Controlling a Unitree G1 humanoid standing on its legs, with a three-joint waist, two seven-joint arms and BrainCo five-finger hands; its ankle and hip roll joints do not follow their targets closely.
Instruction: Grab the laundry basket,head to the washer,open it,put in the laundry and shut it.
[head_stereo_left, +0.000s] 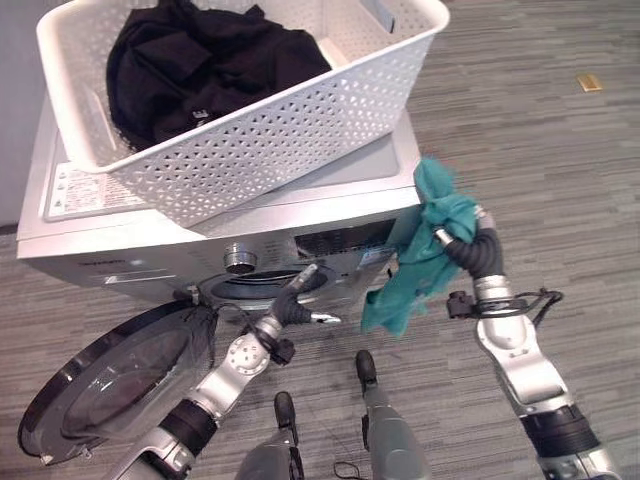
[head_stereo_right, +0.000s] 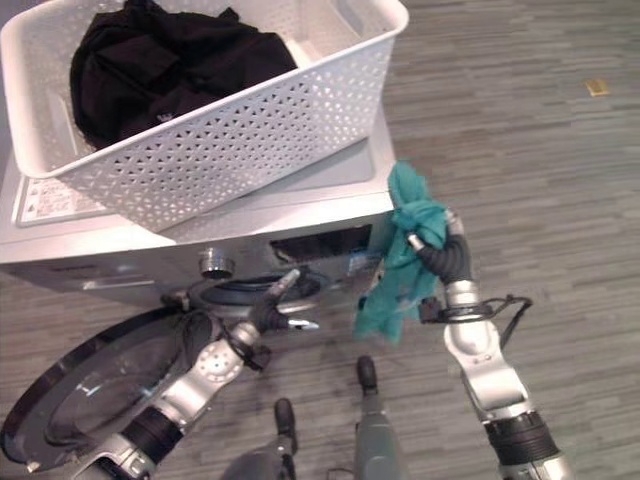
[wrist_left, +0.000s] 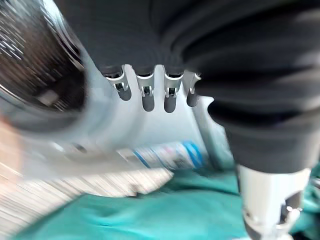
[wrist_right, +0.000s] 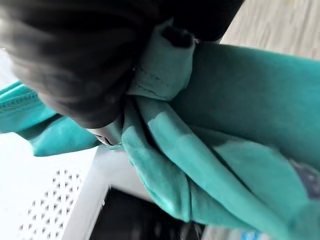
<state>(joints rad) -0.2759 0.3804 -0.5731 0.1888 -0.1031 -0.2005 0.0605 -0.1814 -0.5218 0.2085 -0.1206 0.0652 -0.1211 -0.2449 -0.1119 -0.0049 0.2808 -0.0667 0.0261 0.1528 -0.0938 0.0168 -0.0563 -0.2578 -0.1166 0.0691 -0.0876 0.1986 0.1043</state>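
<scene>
Robot hands at an open washer, one gripping teal laundry.
Nearest, the round door (head_stereo_left: 110, 385) hangs open; the left robot hand (head_stereo_left: 300, 305), fingers straight, reaches at the drum opening (head_stereo_left: 262, 283). The right robot hand (head_stereo_left: 452, 235) clenches a teal cloth (head_stereo_left: 420, 260) beside the washer (head_stereo_left: 330, 205). Farther, a white basket (head_stereo_left: 270, 135) with black clothes (head_stereo_left: 200, 65) sits on top.

floor (head_stereo_left: 560, 150) – grey wood-look planks | small tan object (head_stereo_left: 589, 83) – lying on floor, far right
</scene>
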